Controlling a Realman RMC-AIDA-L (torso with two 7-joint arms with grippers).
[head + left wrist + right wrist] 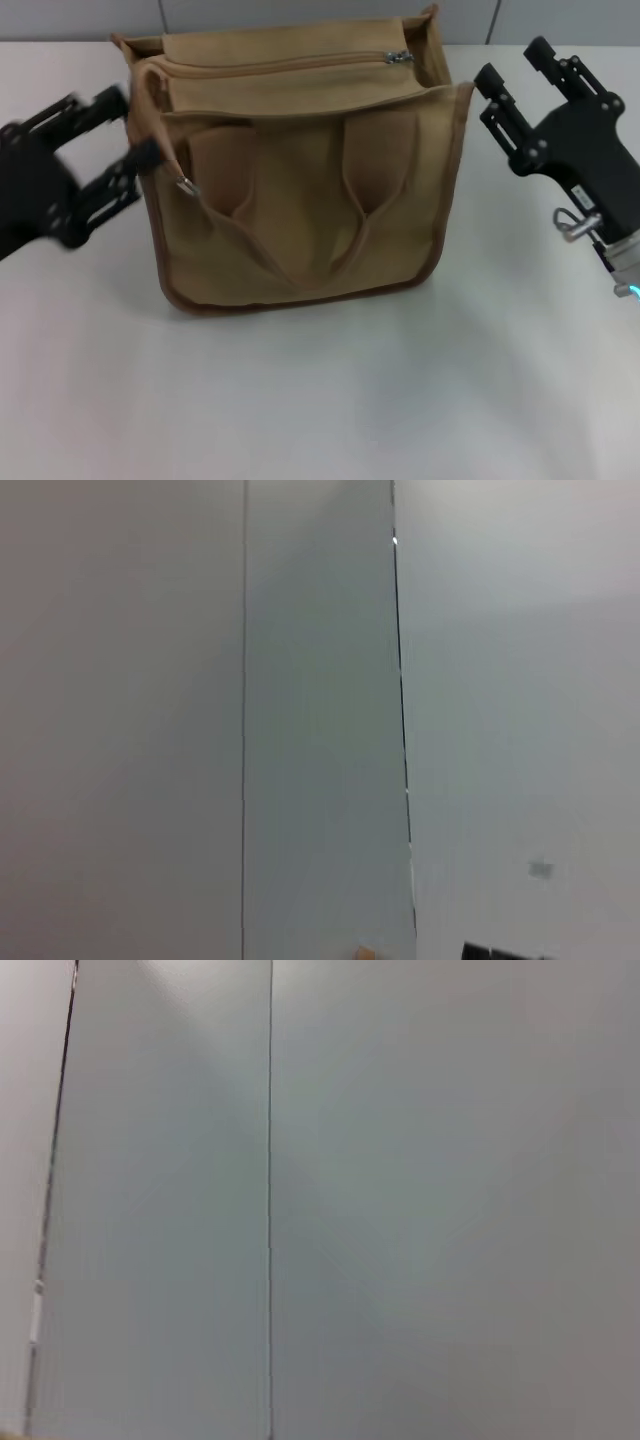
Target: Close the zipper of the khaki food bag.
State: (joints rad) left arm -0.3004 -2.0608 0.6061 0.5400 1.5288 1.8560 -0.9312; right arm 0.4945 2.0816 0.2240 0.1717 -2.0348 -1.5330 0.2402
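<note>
The khaki food bag (300, 200) stands on the white table in the middle of the head view, a looped handle hanging down its front. The zipper (280, 66) runs along the top panel, with a silver pull tab (398, 57) at its right end. A second small silver tab (185, 186) hangs at the bag's front left edge. My left gripper (128, 127) is open at the bag's left side, its lower fingertip close to that edge. My right gripper (515, 65) is open and empty, just right of the bag's top right corner. Both wrist views show only wall.
The white table (320, 400) stretches in front of the bag and to both sides. A grey panelled wall (320, 720) stands behind it and fills both wrist views, also seen in the right wrist view (400, 1200).
</note>
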